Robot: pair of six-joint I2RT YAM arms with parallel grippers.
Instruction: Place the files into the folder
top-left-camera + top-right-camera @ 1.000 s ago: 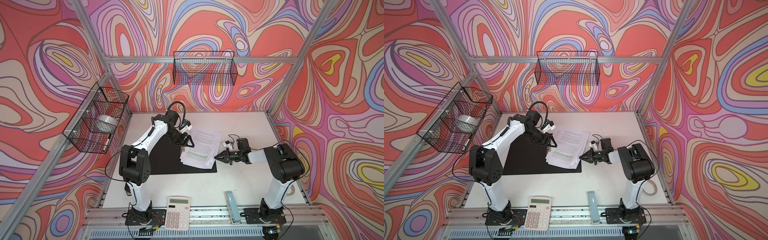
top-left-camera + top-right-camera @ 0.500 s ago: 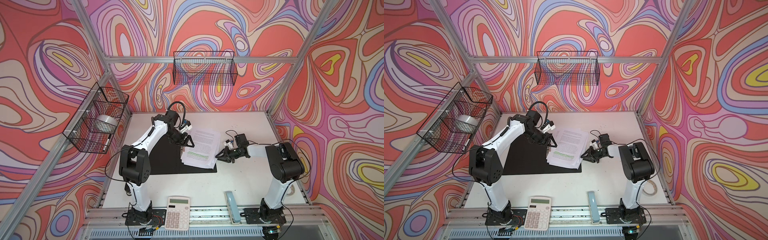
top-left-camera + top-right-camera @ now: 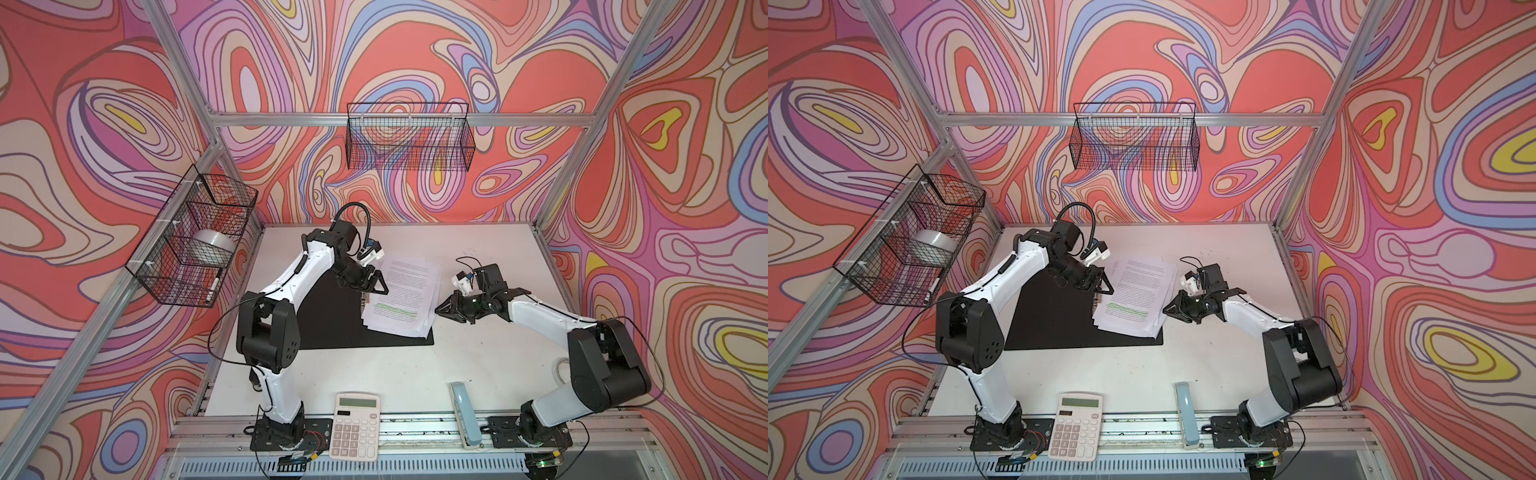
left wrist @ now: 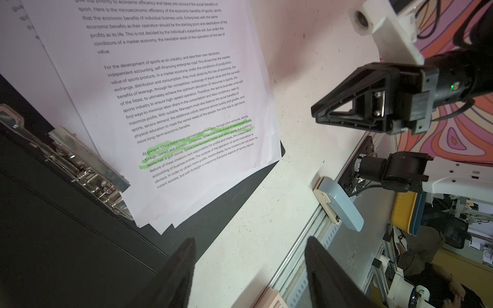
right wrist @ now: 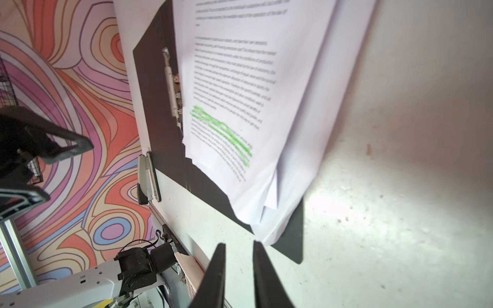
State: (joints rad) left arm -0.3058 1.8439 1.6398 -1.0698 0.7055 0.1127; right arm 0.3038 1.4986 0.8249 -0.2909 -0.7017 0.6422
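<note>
Two arms are working over the white table (image 3: 415, 374).

- Folder (image 3: 328, 324) is lying open and flat, black inside facing up, metal spine clip (image 4: 88, 165) running down its middle.
- Files (image 3: 405, 295) are resting loosely fanned on the folder's right half, tilted against its edges. Their left edge is meeting the clip; whether any sheet is tucked under it, cannot tell. Far end and right side are overhanging the folder onto the table. Green-highlighted lines are showing on the top sheet, toward its near end.
- Left gripper (image 3: 374, 291) is hovering above the clip's far part, at the files' left edge. Fingers are standing spread wide, nothing between them.
- Right gripper (image 3: 438, 311) is sitting low, just beside the files' right edge, pointing at them. Its fingers are nearly together with a slim gap, pinching nothing.
- Calculator (image 3: 355, 426) and pale blue stapler (image 3: 465, 415) are lying at the table's near edge, well apart from the folder.
</note>
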